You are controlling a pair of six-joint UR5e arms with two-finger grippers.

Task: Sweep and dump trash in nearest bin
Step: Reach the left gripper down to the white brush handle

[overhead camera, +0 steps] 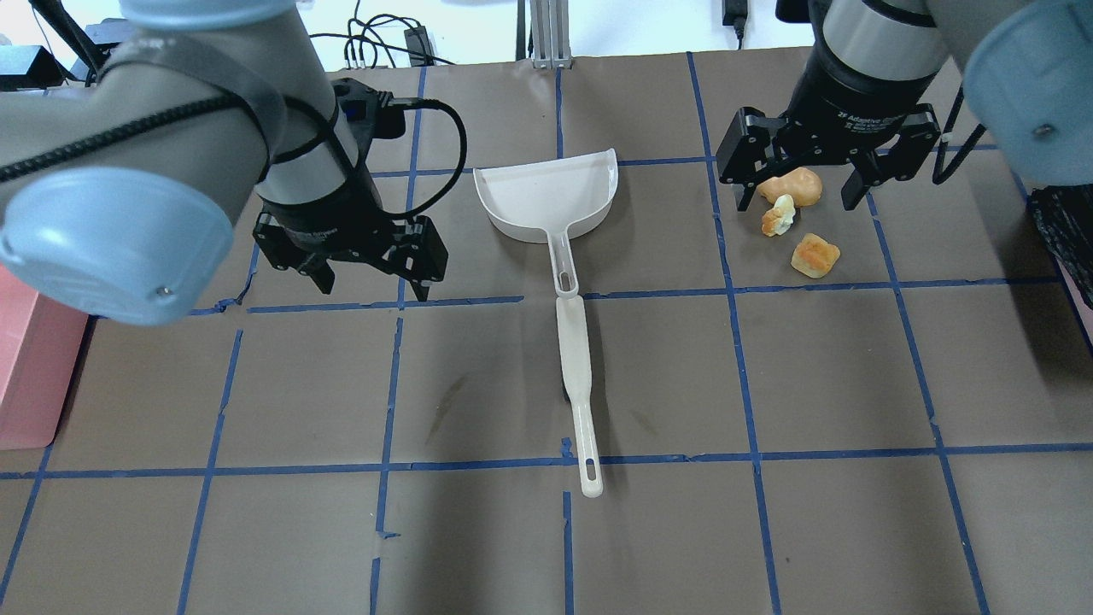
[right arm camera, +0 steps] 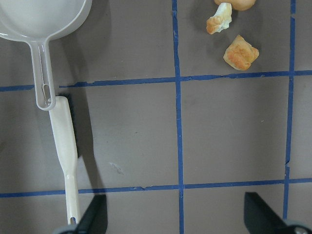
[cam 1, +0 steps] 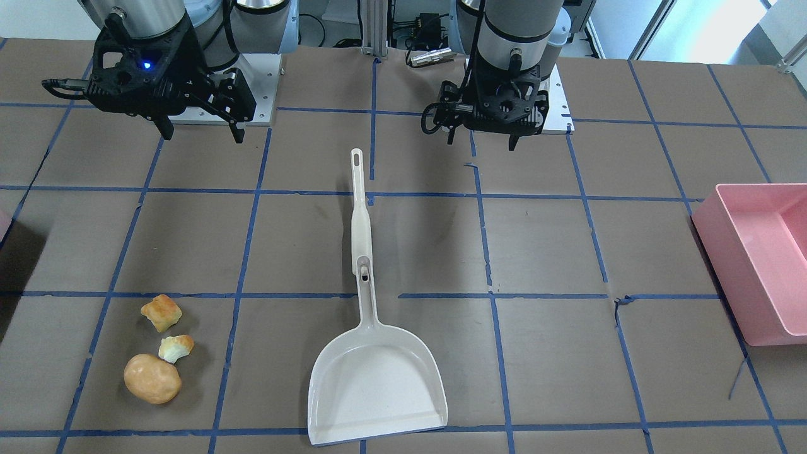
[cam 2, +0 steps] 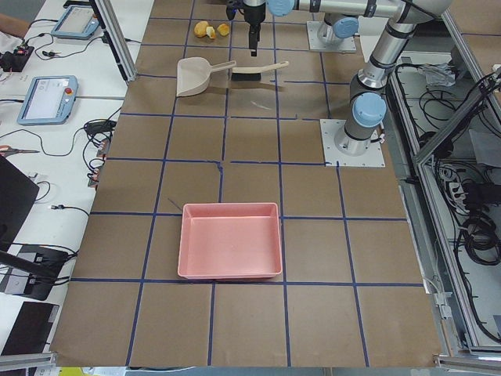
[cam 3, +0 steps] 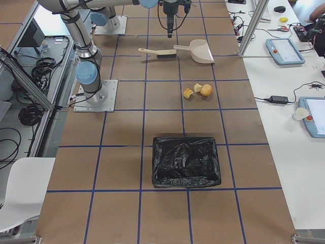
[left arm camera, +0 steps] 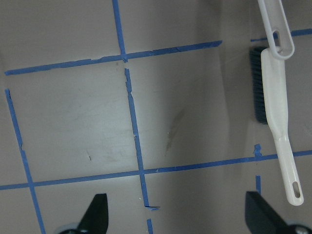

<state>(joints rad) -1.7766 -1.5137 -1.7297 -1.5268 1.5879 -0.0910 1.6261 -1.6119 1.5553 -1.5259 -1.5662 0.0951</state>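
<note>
The trash lies together on the table: a tan potato-like lump (cam 1: 152,378) and two bread chunks (cam 1: 161,313) (cam 1: 176,347), also in the right wrist view (right arm camera: 241,52). The bin shows as a thin pink sliver (cam 1: 3,226) at the front view's left edge; in the right side view it is lined with a black bag (cam 3: 186,161). A white dustpan (cam 1: 377,384) lies mid-table, with a brush (cam 1: 360,208) clipped to its handle. My right gripper (cam 1: 202,133) is open and empty, raised on the trash side. My left gripper (cam 1: 483,141) is open and empty, raised beside the brush (left arm camera: 273,87).
A large pink rectangular tub (cam 1: 756,265) stands at the table end on my left. Blue tape lines grid the brown table. The arm bases (cam 1: 252,88) are at the table's robot side.
</note>
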